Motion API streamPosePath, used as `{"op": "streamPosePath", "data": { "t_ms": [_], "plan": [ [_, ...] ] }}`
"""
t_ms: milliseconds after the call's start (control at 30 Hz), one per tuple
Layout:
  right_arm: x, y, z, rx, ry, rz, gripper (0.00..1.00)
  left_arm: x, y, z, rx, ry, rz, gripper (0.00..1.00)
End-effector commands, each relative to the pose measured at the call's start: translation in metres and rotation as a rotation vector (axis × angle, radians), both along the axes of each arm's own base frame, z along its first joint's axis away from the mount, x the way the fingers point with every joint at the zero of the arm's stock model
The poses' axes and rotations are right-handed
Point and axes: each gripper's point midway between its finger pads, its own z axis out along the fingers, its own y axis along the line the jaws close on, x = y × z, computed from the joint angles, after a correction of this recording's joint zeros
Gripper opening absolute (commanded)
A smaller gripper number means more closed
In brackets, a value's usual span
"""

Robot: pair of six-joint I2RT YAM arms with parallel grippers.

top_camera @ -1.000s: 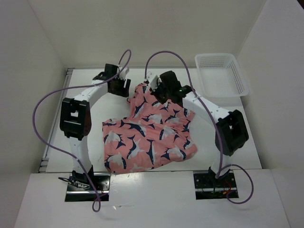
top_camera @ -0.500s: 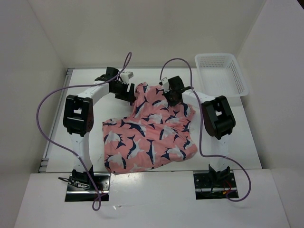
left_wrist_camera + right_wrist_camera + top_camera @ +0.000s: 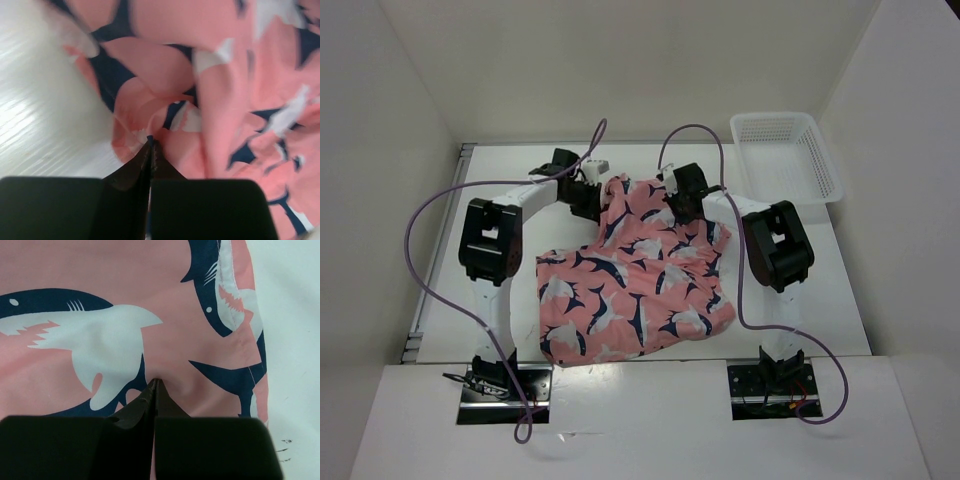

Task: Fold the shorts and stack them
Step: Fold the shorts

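Observation:
The coral-pink shorts (image 3: 635, 285) with navy and white sharks lie crumpled across the middle of the table, their far part raised toward the two grippers. My left gripper (image 3: 600, 196) is at the far left corner of the cloth. In the left wrist view the left gripper (image 3: 151, 143) is shut, pinching a fold of the shorts (image 3: 240, 75) at its tips. My right gripper (image 3: 682, 203) sits on the far right part. In the right wrist view the right gripper (image 3: 156, 382) is shut, with the shorts (image 3: 100, 270) puckered at its tips.
A white mesh basket (image 3: 785, 155) stands at the far right corner of the white table (image 3: 800, 290). White walls enclose the table at the back and both sides. Purple cables arc over both arms.
The left gripper moved right onto the far left corner of the shorts and shut on it. The right arm drew its elbow in, and the far edge of the shorts spread wider.

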Motion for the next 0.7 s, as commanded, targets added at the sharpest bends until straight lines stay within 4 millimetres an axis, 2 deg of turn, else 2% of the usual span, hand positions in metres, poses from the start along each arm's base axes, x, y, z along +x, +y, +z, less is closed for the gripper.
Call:
{"op": "streamPosePath", "data": {
  "t_ms": [0,33,100,133,167,200,267,300,400,433,467,500,533,600,667],
  "plan": [
    [0.022,-0.002,0.012,-0.014,-0.071,-0.021,0.0,0.026,0.049,0.023,0.139,-0.103,0.143,0.0],
    [0.022,-0.002,0.018,-0.009,-0.083,-0.021,0.0,0.031,0.068,0.033,0.182,-0.126,0.193,0.0],
    [0.024,-0.003,0.029,-0.007,-0.105,-0.027,0.0,0.029,0.121,0.026,0.327,-0.126,0.33,0.0],
    [0.021,-0.001,0.027,0.0,-0.091,-0.016,0.0,0.026,0.137,0.035,0.36,-0.141,0.371,0.0],
    [0.022,0.001,0.034,0.014,-0.102,-0.009,0.0,0.023,0.15,0.036,0.389,-0.146,0.405,0.0],
    [0.019,0.003,0.04,0.031,-0.1,-0.009,0.0,0.011,0.169,0.035,0.425,-0.134,0.448,0.0],
    [0.016,0.004,0.042,0.043,-0.097,-0.01,0.0,-0.004,0.178,0.033,0.451,-0.111,0.464,0.0],
    [0.012,0.002,0.042,0.039,-0.087,-0.01,0.0,-0.019,0.179,0.023,0.46,-0.079,0.456,0.0],
    [0.009,0.005,0.048,0.028,-0.101,0.018,0.0,-0.036,0.174,0.025,0.464,-0.062,0.44,0.0],
    [0.007,0.004,0.046,0.018,-0.095,0.026,0.02,-0.042,0.165,0.02,0.46,-0.046,0.414,0.05],
    [0.011,0.005,0.055,0.026,-0.113,0.026,0.04,-0.045,0.162,0.019,0.463,-0.038,0.402,0.57],
    [0.014,0.006,0.065,0.028,-0.137,0.033,0.09,-0.048,0.158,0.022,0.463,-0.035,0.392,0.7],
    [0.012,0.003,0.064,0.017,-0.132,0.026,0.12,-0.042,0.156,0.029,0.447,-0.054,0.391,0.78],
    [0.018,-0.002,0.085,0.001,-0.185,0.006,0.18,-0.02,0.151,0.058,0.411,-0.125,0.398,0.88],
    [0.021,-0.01,0.092,-0.001,-0.2,-0.014,0.23,0.007,0.156,0.076,0.346,-0.172,0.416,0.91]
  ]
}}
